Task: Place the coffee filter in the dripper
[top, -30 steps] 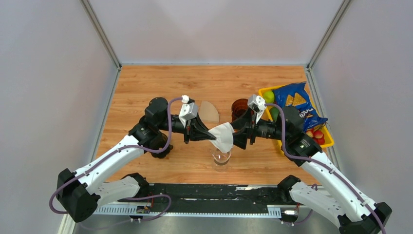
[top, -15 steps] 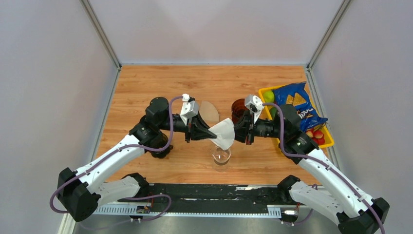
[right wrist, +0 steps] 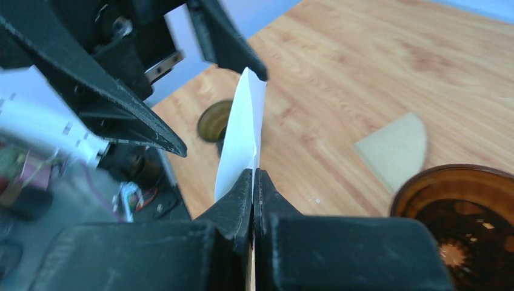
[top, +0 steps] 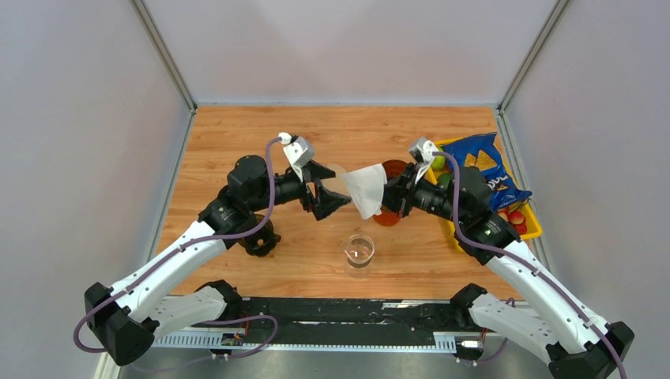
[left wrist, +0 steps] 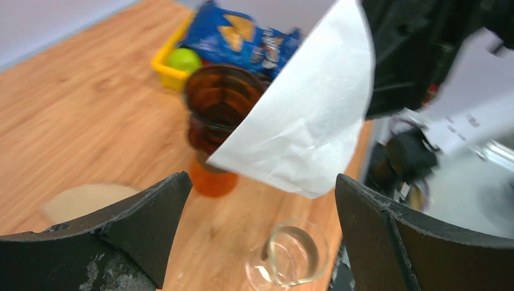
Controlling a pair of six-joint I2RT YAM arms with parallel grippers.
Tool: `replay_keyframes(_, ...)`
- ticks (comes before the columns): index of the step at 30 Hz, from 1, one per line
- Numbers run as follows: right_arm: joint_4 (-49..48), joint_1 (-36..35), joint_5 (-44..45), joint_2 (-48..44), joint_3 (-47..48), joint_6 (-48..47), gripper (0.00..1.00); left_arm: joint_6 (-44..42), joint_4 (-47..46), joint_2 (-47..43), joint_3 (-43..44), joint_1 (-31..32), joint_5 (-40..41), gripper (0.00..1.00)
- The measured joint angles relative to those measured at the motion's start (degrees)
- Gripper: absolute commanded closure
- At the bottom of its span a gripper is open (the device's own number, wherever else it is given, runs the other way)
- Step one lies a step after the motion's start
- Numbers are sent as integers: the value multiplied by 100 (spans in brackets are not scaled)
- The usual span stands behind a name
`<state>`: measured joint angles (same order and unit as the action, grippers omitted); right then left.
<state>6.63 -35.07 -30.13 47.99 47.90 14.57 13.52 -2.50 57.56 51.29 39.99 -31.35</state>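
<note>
The white paper coffee filter (top: 365,188) hangs in the air, pinched at its right edge by my right gripper (top: 389,196), which is shut on it. In the right wrist view the filter (right wrist: 242,130) stands edge-on out of the shut gripper (right wrist: 253,174). The amber dripper (top: 393,169) stands on the table just behind and to the right of the filter, and its brown bowl (right wrist: 467,212) lies beside my right jaws. My left gripper (top: 330,199) is open and apart from the filter, a little to its left. From the left wrist the filter (left wrist: 303,130) floats beyond the wide jaws, with the dripper (left wrist: 221,103) behind it.
A small glass beaker (top: 359,251) stands on the wooden table in front of both grippers. A brown paper filter (top: 337,177) lies flat behind the left gripper. At the right, a yellow tray (top: 528,230) holds a blue chips bag (top: 483,162), a lime (top: 436,157) and other fruit.
The left gripper opened, let go of the filter and moved back towards the far wall. The right gripper shut on the filter and carried it back, from above the beaker towards the dripper.
</note>
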Motion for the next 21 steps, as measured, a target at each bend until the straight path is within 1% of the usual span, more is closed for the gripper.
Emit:
replay_keyframes(4,221,2,1047,304,459,372,100,68,669,120,551,2,1410,0)
replay_keyframes(6,481,2,1589,647,855,651,100,52,970,328,960,-2,1912,0)
replay_keyframes(7,597,2,1810,815,1027,767,100,35,1054,420,1110,-2,2031,0)
replay_keyframes(10,1276,0,2583,1504,1777,1189,100,-28,1097,638,1333,9,2138,0)
replay_keyframes(13,1733,-4,3071,2085,2323,1567,100,-85,1082,763,1338,70,2138,0)
replay_keyframes(17,2151,-35,3292,2404,2614,1867,100,-140,1071,1056,1427,245,2140,0)
replay_keyframes(21,2396,-55,3311,2590,2861,2022,100,-149,1032,1360,1534,354,2140,0)
